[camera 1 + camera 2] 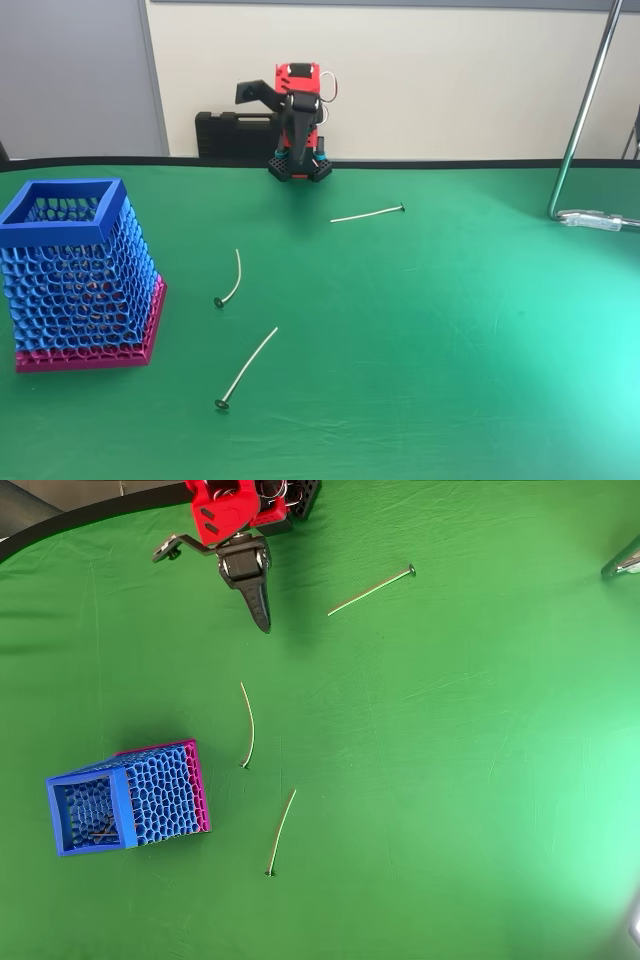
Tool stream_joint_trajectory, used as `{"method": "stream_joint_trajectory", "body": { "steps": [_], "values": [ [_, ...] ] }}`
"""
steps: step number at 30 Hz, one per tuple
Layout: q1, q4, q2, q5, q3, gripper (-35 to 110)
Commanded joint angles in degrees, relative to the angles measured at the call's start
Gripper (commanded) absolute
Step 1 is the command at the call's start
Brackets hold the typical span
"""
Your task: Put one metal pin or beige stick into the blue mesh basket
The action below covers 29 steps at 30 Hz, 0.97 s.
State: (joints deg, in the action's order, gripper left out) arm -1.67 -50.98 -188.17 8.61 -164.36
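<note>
Pincer (262, 620) closed, empty, raised near arm base. Straight pin (370, 589) lies right of it on green table (450, 780). Blue basket (125, 805) well apart.

A green cloth covers the tabletop (450, 350), with a thin black border running along its far edge. Left of the middle of the tabletop lies a short, clearly curved pin (232, 280), its small dark head pointing towards the near edge; from overhead it (248, 725) shows as a pale arc lying flat on the cloth. Near the right edge a bright metal pole (585, 100) slants upward, and its shiny foot (598, 219) rests on the cloth. Beyond the far edge a black plastic case (235, 133) sits against a cream wall (450, 80), and a grey panel (70, 80) stands behind the far left corner.
</note>
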Motion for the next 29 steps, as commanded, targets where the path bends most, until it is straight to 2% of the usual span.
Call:
{"method": "stream_joint_trajectory", "body": {
  "steps": [1, 11, 29],
  "values": [
    [0.6, -0.2, -0.9, 0.5, -2.7, 0],
    [1.2, 2.9, -2.3, -0.1, -12.1, 0],
    [2.6, 1.3, -2.3, -2.5, -12.2, 0]
  ]
}}
